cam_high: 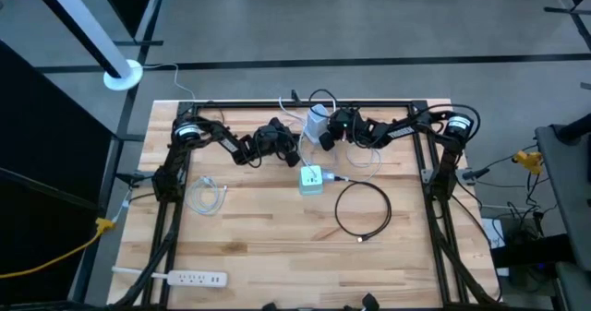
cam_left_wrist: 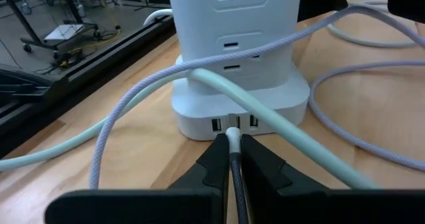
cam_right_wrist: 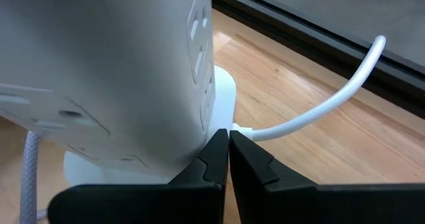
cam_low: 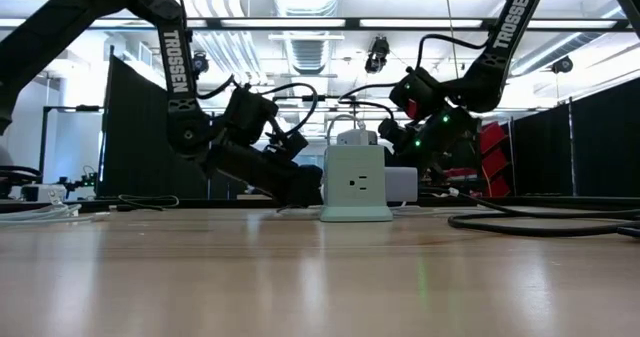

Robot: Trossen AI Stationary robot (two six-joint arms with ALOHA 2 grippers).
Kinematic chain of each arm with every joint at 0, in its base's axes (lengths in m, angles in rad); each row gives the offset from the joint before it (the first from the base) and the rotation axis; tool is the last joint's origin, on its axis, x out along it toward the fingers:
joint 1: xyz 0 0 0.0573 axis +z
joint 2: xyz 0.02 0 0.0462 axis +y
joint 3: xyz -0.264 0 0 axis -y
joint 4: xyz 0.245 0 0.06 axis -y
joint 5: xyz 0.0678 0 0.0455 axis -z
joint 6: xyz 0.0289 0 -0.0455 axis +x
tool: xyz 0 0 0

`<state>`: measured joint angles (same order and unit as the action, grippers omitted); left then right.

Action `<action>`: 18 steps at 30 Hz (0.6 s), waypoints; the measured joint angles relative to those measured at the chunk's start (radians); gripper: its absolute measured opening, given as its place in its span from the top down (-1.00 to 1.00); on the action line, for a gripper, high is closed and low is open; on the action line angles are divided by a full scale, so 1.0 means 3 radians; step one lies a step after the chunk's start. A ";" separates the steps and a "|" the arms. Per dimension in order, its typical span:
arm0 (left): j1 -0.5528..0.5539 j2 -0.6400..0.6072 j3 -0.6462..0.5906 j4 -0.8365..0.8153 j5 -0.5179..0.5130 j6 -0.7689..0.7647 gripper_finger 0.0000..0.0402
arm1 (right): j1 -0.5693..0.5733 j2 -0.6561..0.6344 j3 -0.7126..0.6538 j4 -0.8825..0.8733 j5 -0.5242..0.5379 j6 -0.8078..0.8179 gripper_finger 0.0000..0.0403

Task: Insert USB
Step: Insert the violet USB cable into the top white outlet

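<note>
USB plug [cam_left_wrist: 234, 136] pinched between left jaws, at power tower [cam_left_wrist: 232, 64] port.

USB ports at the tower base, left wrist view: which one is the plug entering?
The middle port: the left gripper holds the plug against it; ports either side stay empty.

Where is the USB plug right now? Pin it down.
In the left wrist view, the USB plug sits pinched in the left gripper, right at the middle port on the base of the white power tower.

Pale mint-white power tower [cam_high: 311, 179]; white plug and grey cable [cam_left_wrist: 232, 159]; lavender braided cord [cam_left_wrist: 372, 84]; black coiled cable [cam_high: 362, 209]; white power strip [cam_high: 189, 277]; light striped-wood tabletop [cam_high: 268, 228].
</note>
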<state>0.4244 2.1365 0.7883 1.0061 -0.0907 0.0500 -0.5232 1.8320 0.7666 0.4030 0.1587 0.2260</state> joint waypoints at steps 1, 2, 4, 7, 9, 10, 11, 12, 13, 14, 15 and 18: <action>0.0000 0.0000 0.0000 0.0001 0.0012 0.0002 0.93 | 0.0005 0.0000 0.0000 0.0000 0.0007 0.0000 1.00; 0.0000 0.0000 0.0000 0.0002 0.0025 0.0002 0.93 | 0.0011 0.0000 0.0000 0.0000 0.0008 0.0000 1.00; -0.0002 0.0000 0.0000 0.0012 0.0093 -0.0012 0.93 | 0.0015 0.0000 0.0000 0.0000 0.0009 0.0000 1.00; -0.0013 0.0000 0.0001 0.0017 0.0098 -0.0021 0.93 | 0.0020 0.0000 0.0000 0.0000 0.0008 0.0002 1.00; -0.0014 0.0000 0.0001 0.0017 0.0101 -0.0021 0.93 | 0.0020 0.0000 -0.0001 -0.0001 0.0007 0.0023 1.00; -0.0014 0.0000 0.0001 0.0017 0.0102 -0.0022 0.93 | 0.0021 0.0000 -0.0001 0.0000 0.0006 0.0029 1.00; -0.0014 0.0001 0.0001 0.0017 0.0102 -0.0022 0.93 | 0.0021 0.0000 -0.0001 -0.0001 0.0004 0.0029 1.00; -0.0014 0.0006 0.0003 0.0017 0.0102 -0.0022 0.93 | 0.0021 0.0000 -0.0001 -0.0001 0.0002 0.0031 1.00; -0.0014 0.0011 0.0004 0.0017 0.0102 -0.0024 0.93 | 0.0021 0.0000 -0.0001 -0.0001 0.0000 0.0031 1.00; -0.0014 0.0017 0.0005 0.0017 0.0101 -0.0027 0.93 | 0.0021 0.0000 -0.0001 -0.0001 -0.0003 0.0031 1.00; -0.0013 0.0025 0.0006 0.0017 0.0101 -0.0034 0.93 | 0.0021 0.0000 -0.0002 -0.0001 -0.0005 0.0031 1.00; -0.0013 0.0048 0.0009 0.0018 0.0098 -0.0045 0.93 | 0.0021 0.0000 -0.0003 -0.0001 -0.0010 0.0032 1.00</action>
<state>0.4206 2.1508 0.7910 1.0115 -0.0612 0.0366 -0.5167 1.8320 0.7658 0.4026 0.1556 0.2356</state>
